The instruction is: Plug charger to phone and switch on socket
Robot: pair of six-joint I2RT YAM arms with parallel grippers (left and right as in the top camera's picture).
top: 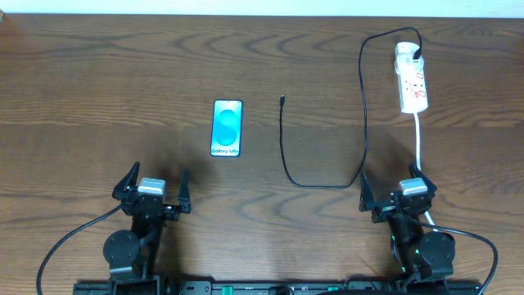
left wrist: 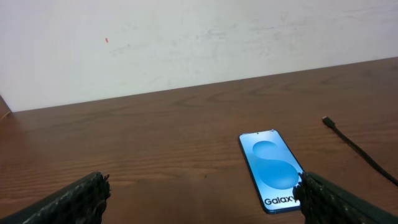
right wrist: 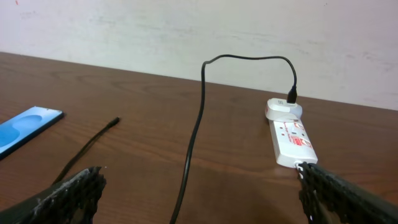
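Above the worktop (top: 98, 65), left gripper (top: 157, 177) and right gripper (top: 390, 182) hang near, jaws spread, empty. Socket (top: 412, 80) is far right, phone (top: 227, 128) flat left of centre. Charger (top: 364, 106) looks plugged in, I think. The cable's light and floppy, so pinch just behind the tip (top: 281, 100).

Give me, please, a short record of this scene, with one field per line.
phone: flat on the table, screen up and lit
charger: one end plugged in at the socket's far end; connector tip lying loose to the right of the phone, apart from it
socket: far right of the table; switch state not readable
left gripper: jaws open, empty
right gripper: jaws open, empty
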